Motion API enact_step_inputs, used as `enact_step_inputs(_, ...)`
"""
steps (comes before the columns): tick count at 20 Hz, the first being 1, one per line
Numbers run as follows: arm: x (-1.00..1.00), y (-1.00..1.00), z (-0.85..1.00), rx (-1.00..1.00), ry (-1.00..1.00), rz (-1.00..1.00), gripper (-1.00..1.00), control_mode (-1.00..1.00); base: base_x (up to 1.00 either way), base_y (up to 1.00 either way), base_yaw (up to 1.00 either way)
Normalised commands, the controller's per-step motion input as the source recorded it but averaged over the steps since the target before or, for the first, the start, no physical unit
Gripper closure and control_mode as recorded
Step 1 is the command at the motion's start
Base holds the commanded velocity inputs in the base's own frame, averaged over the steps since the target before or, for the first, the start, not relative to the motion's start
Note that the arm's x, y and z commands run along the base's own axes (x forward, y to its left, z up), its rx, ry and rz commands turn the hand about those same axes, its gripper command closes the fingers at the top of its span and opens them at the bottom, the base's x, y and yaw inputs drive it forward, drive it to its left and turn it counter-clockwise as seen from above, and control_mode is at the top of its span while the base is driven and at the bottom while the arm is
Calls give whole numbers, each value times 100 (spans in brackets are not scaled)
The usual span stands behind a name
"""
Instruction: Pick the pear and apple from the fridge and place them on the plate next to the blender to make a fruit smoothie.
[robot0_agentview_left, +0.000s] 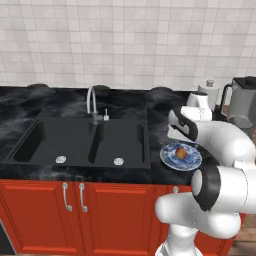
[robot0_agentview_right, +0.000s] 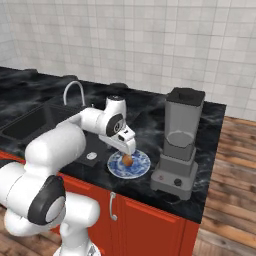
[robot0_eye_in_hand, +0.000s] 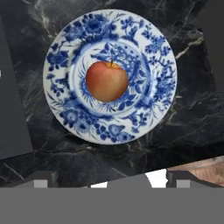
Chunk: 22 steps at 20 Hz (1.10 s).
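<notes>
In the left base view the apple sits in the middle of the plate on the counter, right of the sink and near-left of the blender; the arm's bulk covers the space just above it, so the gripper's jaws cannot be read here. In the right base view the gripper hangs directly over the apple, close above it, with the plate just left of the blender's base; whether the fingers touch the fruit is too small to tell. In the hand view the camera looks straight down on the apple, centred on the plate with bare patterned rim all round it, and the two fingertips stand well apart at the bottom edge, holding nothing. The apple looks delivered. The pear is the remaining fruit, so I judge the coming move leads straight up and away from the plate.
</notes>
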Motion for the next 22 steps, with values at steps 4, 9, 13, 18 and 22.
enact_step_inputs(4, -92, 95, 3, -9, -5, 0, -100, -100, 0, 0, 0)
enact_step_inputs(9, -75, 55, 0, -6, -2, 0, -100, -100, 0, 0, 0)
enact_step_inputs(13, -19, -4, 0, 0, 0, 0, -100, -100, 0, 0, 0)
enact_step_inputs(18, 0, -29, 0, 0, 0, 0, -100, -100, 0, 0, 0)
enact_step_inputs(22, -11, 0, 0, 0, 0, 0, -100, 100, -5, 3, 0)
